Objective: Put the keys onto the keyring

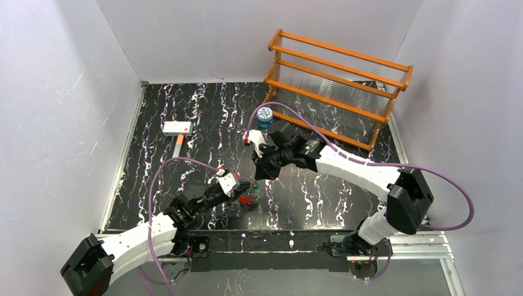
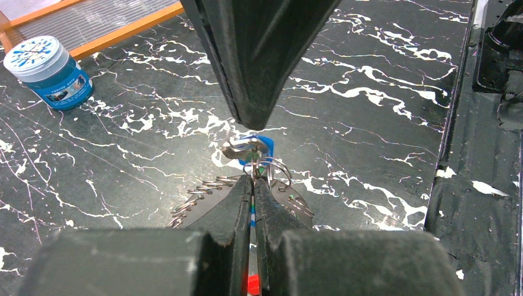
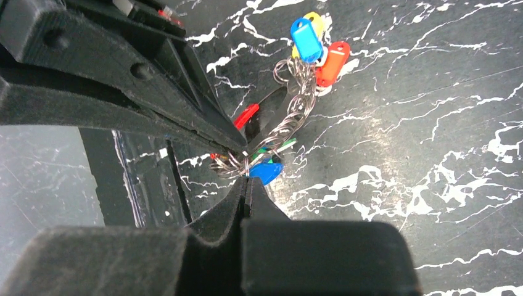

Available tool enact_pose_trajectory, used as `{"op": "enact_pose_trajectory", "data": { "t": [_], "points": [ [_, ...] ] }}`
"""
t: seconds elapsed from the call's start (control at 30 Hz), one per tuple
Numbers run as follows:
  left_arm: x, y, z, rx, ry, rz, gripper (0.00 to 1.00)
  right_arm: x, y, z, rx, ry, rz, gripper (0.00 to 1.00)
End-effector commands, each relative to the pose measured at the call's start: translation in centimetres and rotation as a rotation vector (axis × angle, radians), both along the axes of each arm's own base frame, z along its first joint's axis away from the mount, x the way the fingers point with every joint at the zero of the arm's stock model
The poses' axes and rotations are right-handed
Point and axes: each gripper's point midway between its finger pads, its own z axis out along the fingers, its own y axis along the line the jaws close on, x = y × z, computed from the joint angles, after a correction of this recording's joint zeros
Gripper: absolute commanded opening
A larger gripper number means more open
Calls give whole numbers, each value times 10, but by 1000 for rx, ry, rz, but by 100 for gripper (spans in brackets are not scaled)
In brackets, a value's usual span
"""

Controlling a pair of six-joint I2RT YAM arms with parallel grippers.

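The keyring (image 2: 274, 165) shows as thin silvery wire loops just above the table. My left gripper (image 2: 254, 184) is shut on these loops, with a strip of blue and green between its fingers. My right gripper (image 3: 247, 179) is shut too, pinching thin wire right beside a blue-headed key (image 3: 266, 171). In the left wrist view its fingers (image 2: 253, 117) point down onto that blue key (image 2: 265, 145). A chain of small rings (image 3: 296, 111) leads to blue (image 3: 306, 38), yellow (image 3: 316, 20) and red (image 3: 333, 61) keys hanging in the air. The two grippers (image 1: 253, 182) meet tip to tip.
A small round blue-and-white tin (image 1: 264, 116) stands beside an orange wooden rack (image 1: 336, 86) at the back right. A white-headed mallet (image 1: 177, 131) lies at the back left. The black marbled table (image 1: 333, 197) ends at a metal rail near the arm bases.
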Motion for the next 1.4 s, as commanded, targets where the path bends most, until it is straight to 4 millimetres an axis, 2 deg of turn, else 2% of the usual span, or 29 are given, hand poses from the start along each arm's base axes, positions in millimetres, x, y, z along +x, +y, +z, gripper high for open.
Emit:
{"op": "enact_pose_trajectory", "data": {
  "t": [0.0, 0.4, 0.83, 1.13, 1.37],
  "points": [
    [1, -3, 10, -22, -17, -6, 0, -1, 2, 5, -23, -70, 43, 1],
    [1, -3, 10, -22, -17, -4, 0, -7, -5, 1, -47, -129, 53, 1],
    [1, -4, 10, -22, -19, -6, 0, -20, -2, -5, -62, -136, 116, 1],
    [2, -4, 12, -24, -23, -5, 0, -14, -12, -9, -97, -166, 75, 1],
    [2, -5, 11, -21, -21, -10, 0, -23, -6, -5, -65, -144, 123, 1]
  ]
}}
